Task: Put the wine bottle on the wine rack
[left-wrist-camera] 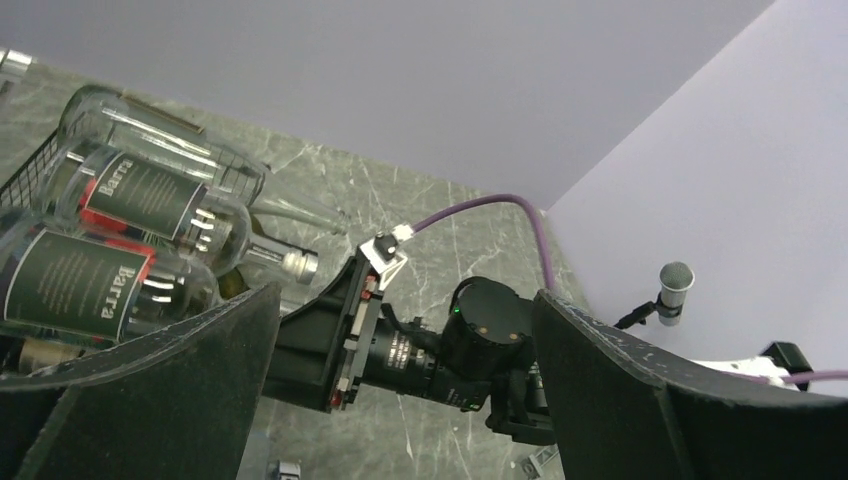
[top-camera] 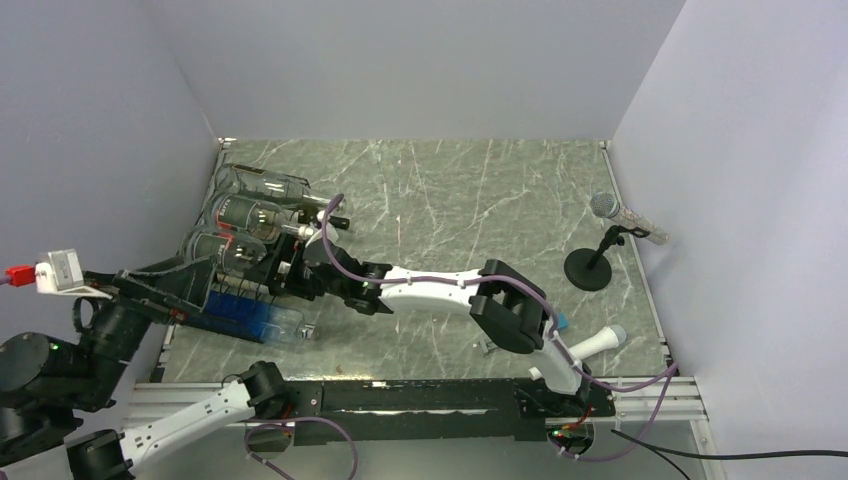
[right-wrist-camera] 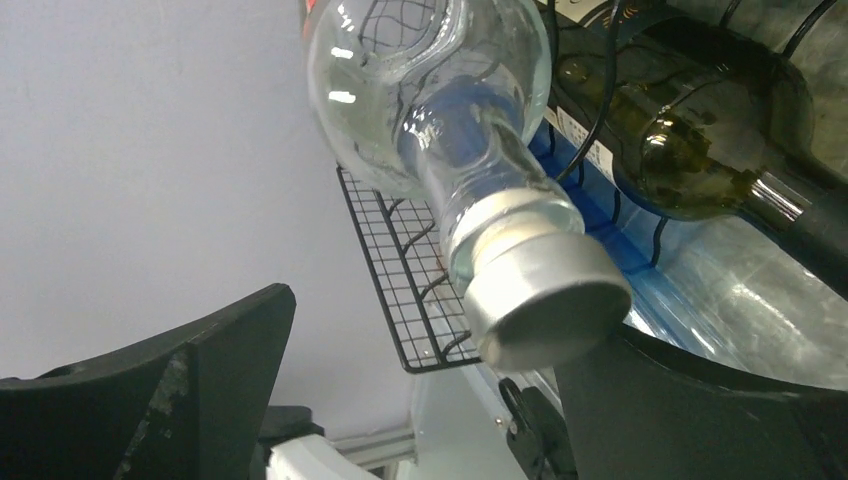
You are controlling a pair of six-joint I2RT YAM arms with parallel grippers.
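bottle: clear wine bottle lies on the wire wine rack at the left of the table; silver cap pokes out toward the right gripper; looks seated to me
right hand: fingers spread wide either side of the cap, pinching nothing; cap is very close to one pad, can't tell if it touches
left hand: left gripper spread wide too, empty, by the rack's near-left side
step: I'd call it let-go and back-off
doing it well: pull straight back along the neck, no sideways swing; a bump on the cap could roll it into the Barra bottles beside it
watch: purple cable hangs near the necks
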